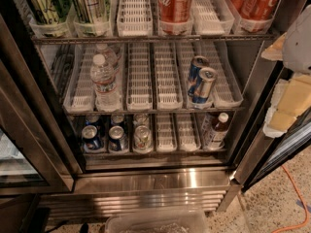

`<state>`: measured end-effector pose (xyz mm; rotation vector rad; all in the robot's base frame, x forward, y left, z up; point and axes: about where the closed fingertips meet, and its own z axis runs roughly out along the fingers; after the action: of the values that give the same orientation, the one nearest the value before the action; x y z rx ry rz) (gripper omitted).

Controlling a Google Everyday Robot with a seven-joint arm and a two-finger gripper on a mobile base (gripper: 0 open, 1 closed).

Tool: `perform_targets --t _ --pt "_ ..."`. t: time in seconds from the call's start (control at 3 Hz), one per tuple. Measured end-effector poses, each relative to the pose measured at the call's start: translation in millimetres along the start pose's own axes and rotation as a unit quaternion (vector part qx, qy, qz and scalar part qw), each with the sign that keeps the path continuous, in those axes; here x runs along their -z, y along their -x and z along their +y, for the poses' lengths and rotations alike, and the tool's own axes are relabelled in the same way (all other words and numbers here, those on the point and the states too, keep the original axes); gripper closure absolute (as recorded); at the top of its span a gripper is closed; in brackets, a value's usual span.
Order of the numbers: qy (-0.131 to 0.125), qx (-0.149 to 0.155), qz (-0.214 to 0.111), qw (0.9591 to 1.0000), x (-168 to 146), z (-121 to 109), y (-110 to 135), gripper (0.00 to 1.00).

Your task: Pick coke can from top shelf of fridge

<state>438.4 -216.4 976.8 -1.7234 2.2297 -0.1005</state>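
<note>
The gripper (293,98) is nearest: a pale, blurred shape at the right edge of the view, outside the fridge (150,182) and about level with its middle rack. The jaws are open, and no can is seen in them.

On the floor in front lie a clear bin (155,222) and an orange cable (295,198). Inside, the middle rack holds water bottles (104,79) towards its left edge and blue-and-silver cans (201,81) towards its right.

Above is the top shelf (134,13), a surface of white lanes. The coke can (175,4) stands upright at its front edge, right of centre, against a clear lip (175,30) that probably stops it sliding out. More red cans (252,1) fill the front right corner, and green cans (63,4) the front left. The lanes keep each drink in single file, so a straight reach from the front should meet one can only.
</note>
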Motion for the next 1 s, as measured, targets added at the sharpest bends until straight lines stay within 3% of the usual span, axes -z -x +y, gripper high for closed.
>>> perform_targets --t 0.33,1.0 --pt "-0.001 0.0 -0.001 1.0 0.3 -0.2 0.5 0.0" --pt "-0.035 -0.029 -0.064 0.9969 5.3 13.3 43.7 0.0"
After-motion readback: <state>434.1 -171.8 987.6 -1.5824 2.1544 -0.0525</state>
